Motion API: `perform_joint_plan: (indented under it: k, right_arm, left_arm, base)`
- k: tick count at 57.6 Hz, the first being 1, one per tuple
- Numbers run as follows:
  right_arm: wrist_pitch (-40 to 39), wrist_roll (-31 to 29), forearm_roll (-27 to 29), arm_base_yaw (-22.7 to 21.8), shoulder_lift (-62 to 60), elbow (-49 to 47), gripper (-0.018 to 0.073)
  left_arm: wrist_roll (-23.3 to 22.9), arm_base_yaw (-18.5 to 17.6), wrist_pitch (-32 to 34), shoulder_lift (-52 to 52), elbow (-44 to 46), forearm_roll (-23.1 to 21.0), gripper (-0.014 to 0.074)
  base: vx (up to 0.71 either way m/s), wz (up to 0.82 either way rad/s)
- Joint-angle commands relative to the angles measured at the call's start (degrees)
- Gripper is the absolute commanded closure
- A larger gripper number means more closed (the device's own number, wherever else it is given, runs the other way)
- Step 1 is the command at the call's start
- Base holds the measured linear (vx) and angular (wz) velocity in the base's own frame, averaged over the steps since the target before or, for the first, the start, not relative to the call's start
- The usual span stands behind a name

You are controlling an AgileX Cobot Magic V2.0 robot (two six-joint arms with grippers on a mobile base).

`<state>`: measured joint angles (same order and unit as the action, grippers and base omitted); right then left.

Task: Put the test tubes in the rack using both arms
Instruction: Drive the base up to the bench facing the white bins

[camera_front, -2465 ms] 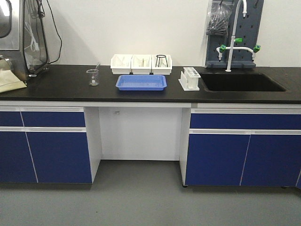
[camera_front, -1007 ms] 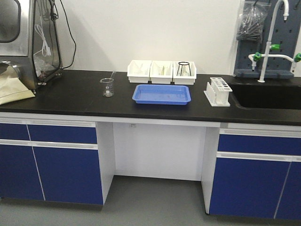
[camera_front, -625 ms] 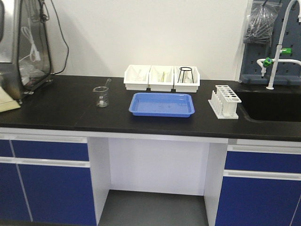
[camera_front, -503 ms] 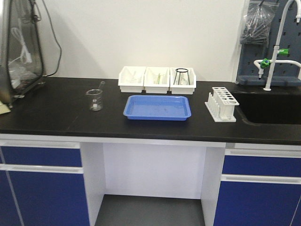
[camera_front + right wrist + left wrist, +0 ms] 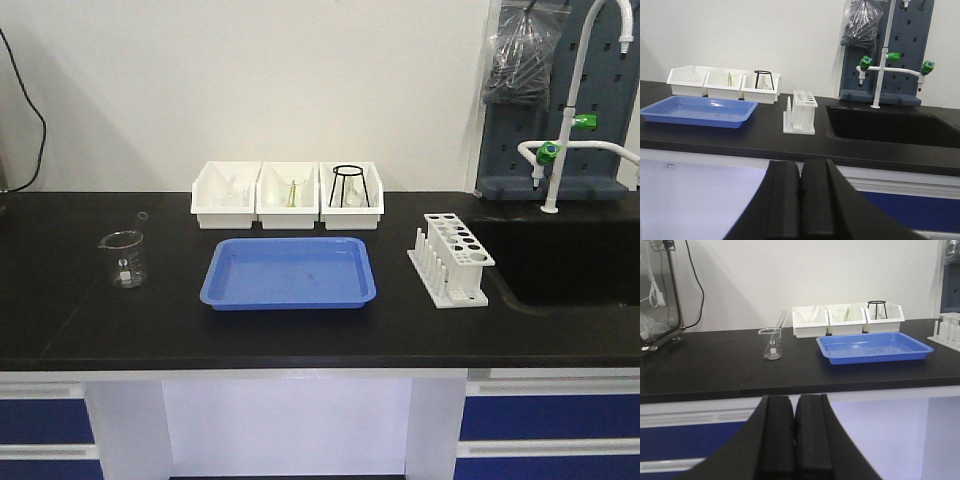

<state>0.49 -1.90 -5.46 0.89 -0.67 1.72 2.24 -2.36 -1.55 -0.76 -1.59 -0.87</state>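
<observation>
The white rack [image 5: 452, 260] stands on the black counter [image 5: 60, 320], right of the blue tray [image 5: 290, 272]; it also shows in the right wrist view [image 5: 801, 112] and at the edge of the left wrist view [image 5: 950, 330]. A slender clear tube [image 5: 780, 322] leans in a small beaker [image 5: 123, 258]. More thin glass pieces lie in the white bins [image 5: 287, 195], too small to tell apart. My left gripper [image 5: 794, 402] is shut and empty, in front of and below the counter edge. My right gripper [image 5: 800, 167] is likewise shut and empty. Neither arm shows in the front view.
A black sink [image 5: 565, 265] with a white faucet [image 5: 560, 130] lies right of the rack. A grey pegboard [image 5: 525, 100] with a plastic bag hangs behind it. A black wire stand [image 5: 348, 185] sits in the right bin. Blue cabinets flank a knee gap under the counter.
The front view has closed in on the counter, so the tray, bins and rack are larger and nearer. The machine at the far left has left the view. Nothing on the counter has moved.
</observation>
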Motion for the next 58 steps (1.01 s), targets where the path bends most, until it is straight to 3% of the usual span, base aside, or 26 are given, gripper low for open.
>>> perform_joint_plan:
  k: [1,58]
  right_arm:
    - [-4.5,-0.2,-0.2,-0.3,-0.5,0.8,0.0568]
    - [-4.5,-0.2,-0.2,-0.3,-0.5,0.8,0.0568]
  left_arm:
    - [-0.2,0.2,5.0,-0.1,1.5,-0.4,0.0601]
    - [-0.2,0.2,5.0,-0.1,1.5,-0.4,0.0601]
  base:
    - [0.41,-0.02]
    - [0.4,0.02]
